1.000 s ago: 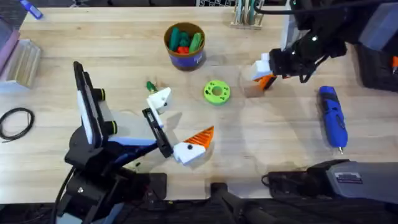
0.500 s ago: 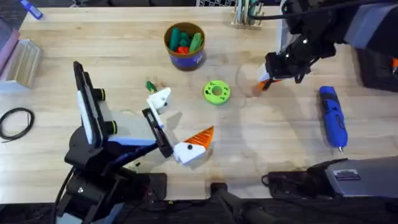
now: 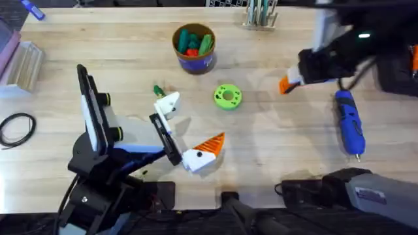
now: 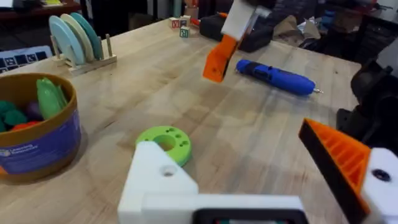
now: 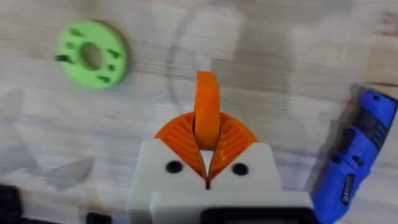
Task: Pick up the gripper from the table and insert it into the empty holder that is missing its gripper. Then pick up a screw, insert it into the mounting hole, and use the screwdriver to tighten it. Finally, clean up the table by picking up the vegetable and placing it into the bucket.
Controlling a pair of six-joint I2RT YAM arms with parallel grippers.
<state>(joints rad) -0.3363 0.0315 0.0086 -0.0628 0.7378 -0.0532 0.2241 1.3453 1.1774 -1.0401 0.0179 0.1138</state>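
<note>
My right gripper [image 3: 290, 81] hangs above the table's right middle, shut on the orange ridged gripper [image 3: 285, 85], which sticks out past its pads [image 5: 207, 102] and shows in the air [image 4: 216, 59]. The left gripper [image 3: 192, 124] stands open at centre-left. One of its fingers is the bare white holder [image 3: 168, 103] [image 4: 163, 180]; the other carries an orange pad [image 3: 212, 142]. The blue screwdriver [image 3: 349, 123] [image 5: 348, 168] lies just right of the right gripper. A small dark-green vegetable [image 3: 157, 90] lies beside the holder. The bucket [image 3: 196, 62] [image 4: 37, 146] stands at the back, with toy vegetables inside.
A bright green disc with holes [image 3: 227, 96] [image 5: 92, 54] lies between the two grippers. A dish rack [image 3: 259, 16] stands at the back edge. A black cable [image 3: 16, 127] and a clear box [image 3: 26, 62] lie at the far left. Dark equipment lines the right edge.
The right arm has swung to the right, toward the screwdriver, carrying the orange gripper with it. The left arm and the things on the table have not moved.
</note>
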